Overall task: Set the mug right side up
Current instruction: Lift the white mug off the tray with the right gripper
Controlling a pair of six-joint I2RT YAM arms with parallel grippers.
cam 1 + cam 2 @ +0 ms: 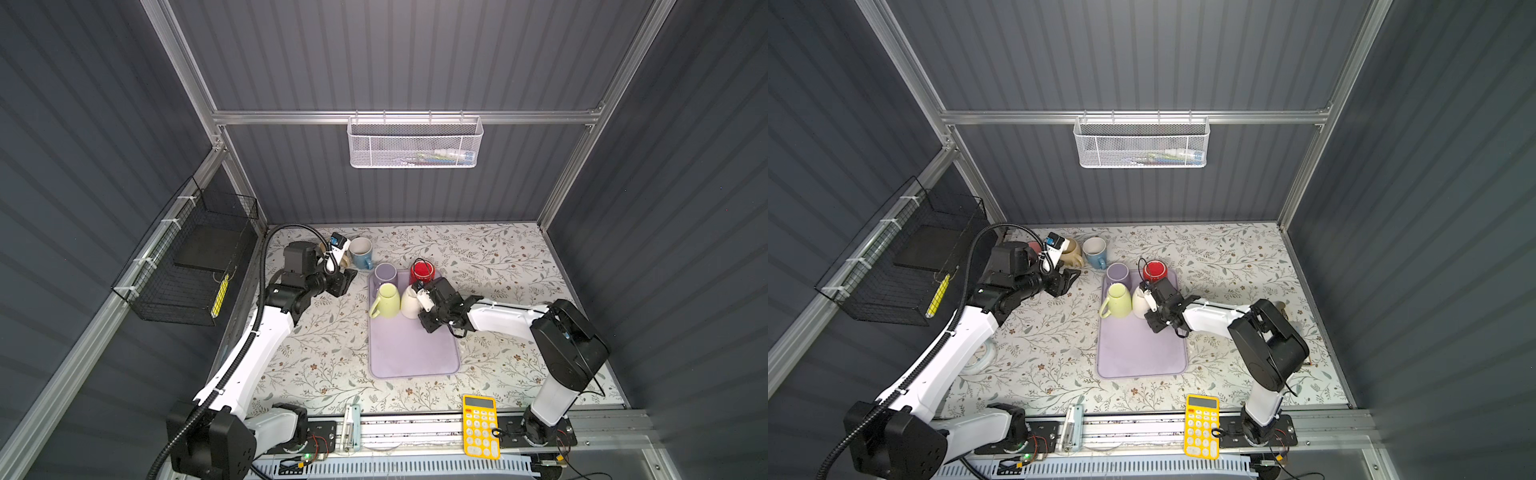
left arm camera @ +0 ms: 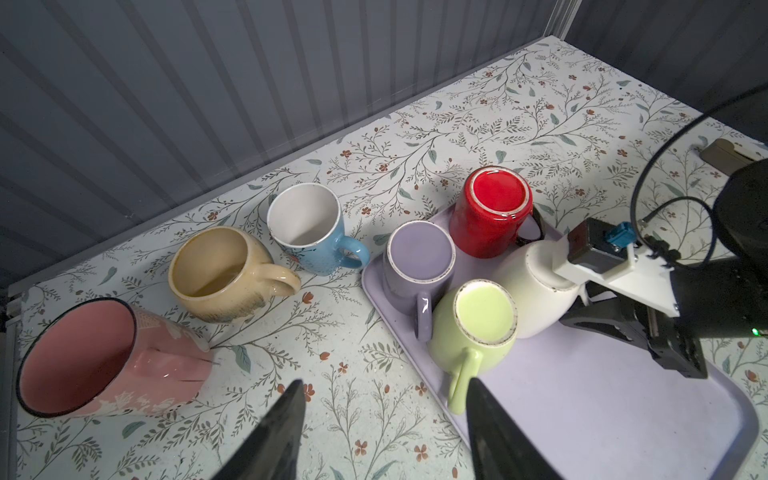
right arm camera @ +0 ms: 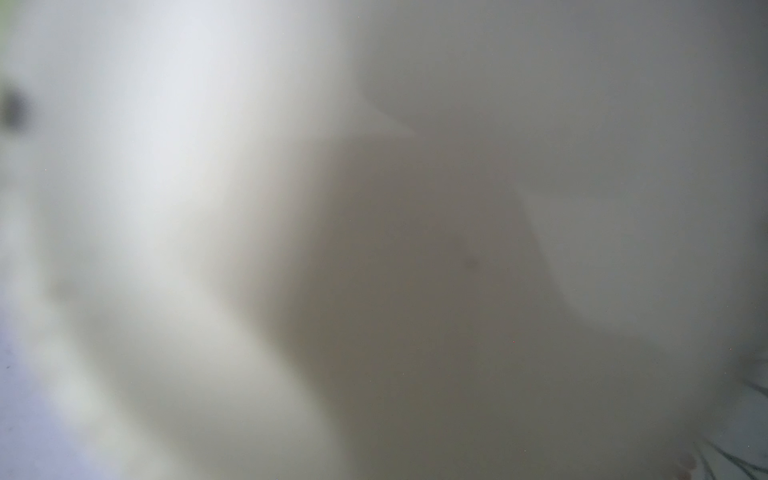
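The white mug (image 3: 291, 208), inverted on the tray (image 2: 623, 415), fills the right wrist view. The right gripper (image 2: 577, 309) sits at its side, likely to flip it, but I cannot tell whether its fingers have closed. The left gripper (image 2: 385, 384) hangs open and empty.

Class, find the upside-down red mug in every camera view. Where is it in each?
In a top view: red mug, at the far right corner of the lilac tray.
In a top view: same corner, mid-picture.
Left wrist: base up, beside the purple mug.
Right wrist: not in it; only a white blur.
Shared landmark: the lilac tray.
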